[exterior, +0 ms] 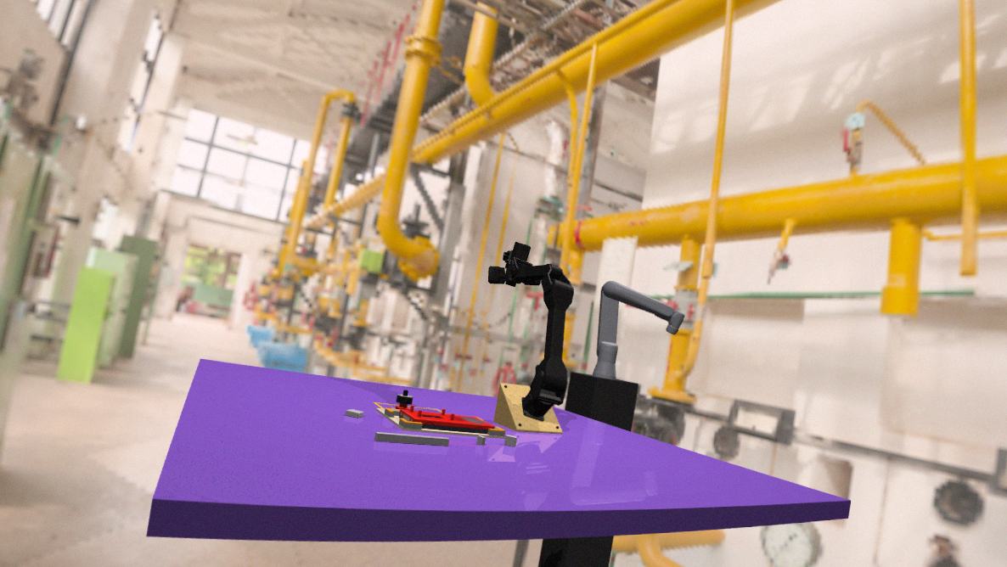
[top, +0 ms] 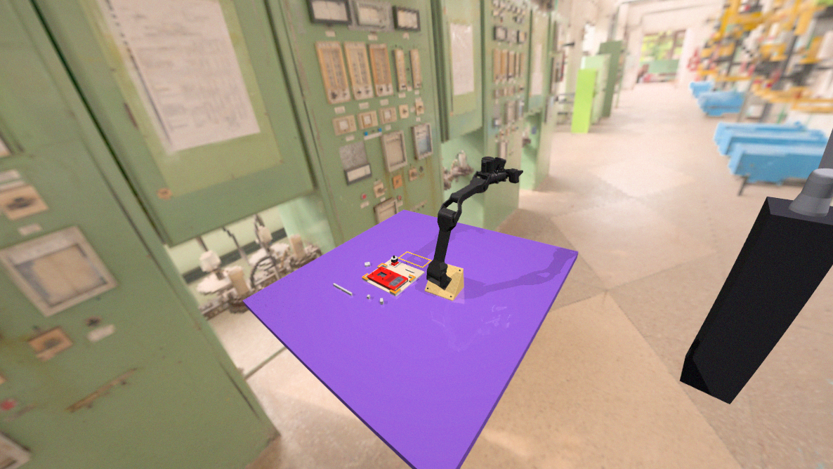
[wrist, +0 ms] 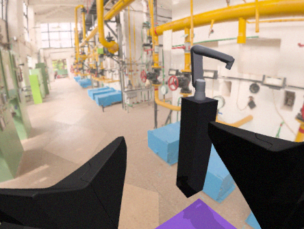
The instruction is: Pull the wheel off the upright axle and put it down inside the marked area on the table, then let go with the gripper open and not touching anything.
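The small black wheel (top: 394, 260) (exterior: 404, 398) sits on the upright axle, whose tip shows above it, at the far corner of the board. The marked area, a thin yellow outline (top: 431, 260), lies on the table beside the board; its inside shows no object in the top view. My gripper (top: 517, 173) (exterior: 494, 274) (wrist: 167, 135) is open and empty, raised high above the table and well away from the wheel. Its two black fingers stand apart in the wrist view, with nothing between them. The wheel and marked area are out of the wrist view.
The cream board (top: 416, 272) carries a red plate (top: 397, 283) (exterior: 475, 421). A grey bar (top: 343, 289) (exterior: 412, 439) and small grey blocks lie around it. The arm's wooden wedge base (exterior: 505, 408) stands nearby. A black pedestal (top: 740, 302) (wrist: 196, 144) with a grey arm stands beyond the table.
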Controlling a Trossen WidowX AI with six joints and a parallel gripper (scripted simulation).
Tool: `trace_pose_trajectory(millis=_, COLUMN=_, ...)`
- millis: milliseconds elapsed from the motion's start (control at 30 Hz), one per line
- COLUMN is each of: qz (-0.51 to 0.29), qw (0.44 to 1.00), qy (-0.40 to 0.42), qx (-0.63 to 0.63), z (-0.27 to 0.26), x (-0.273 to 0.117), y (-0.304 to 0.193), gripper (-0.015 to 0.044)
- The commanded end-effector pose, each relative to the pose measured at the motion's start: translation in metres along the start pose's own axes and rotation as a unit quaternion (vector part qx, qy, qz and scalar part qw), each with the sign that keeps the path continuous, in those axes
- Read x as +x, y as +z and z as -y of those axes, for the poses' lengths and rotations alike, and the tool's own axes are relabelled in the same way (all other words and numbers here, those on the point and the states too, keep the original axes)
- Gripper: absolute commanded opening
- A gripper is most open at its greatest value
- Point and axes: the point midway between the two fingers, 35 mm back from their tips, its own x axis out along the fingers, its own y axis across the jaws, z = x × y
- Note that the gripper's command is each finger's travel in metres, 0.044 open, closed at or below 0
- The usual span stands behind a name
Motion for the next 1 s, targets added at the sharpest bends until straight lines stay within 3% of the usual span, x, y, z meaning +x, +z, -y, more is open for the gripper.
trace_pose_trajectory(millis=0, qz=-0.005, qw=0.999, qy=0.05, qx=0.002, z=-0.037, x=-0.018, y=0.003, gripper=0.03)
trace_pose_trajectory(millis=367, qz=-0.021, qw=0.989, qy=0.147, qx=0.008, z=-0.111, x=-0.062, y=0.002, gripper=0.03)
trace_pose_trajectory(millis=967, qz=-0.147, qw=0.933, qy=0.328, qx=-0.006, z=-0.244, x=-0.192, y=-0.04, gripper=0.03)
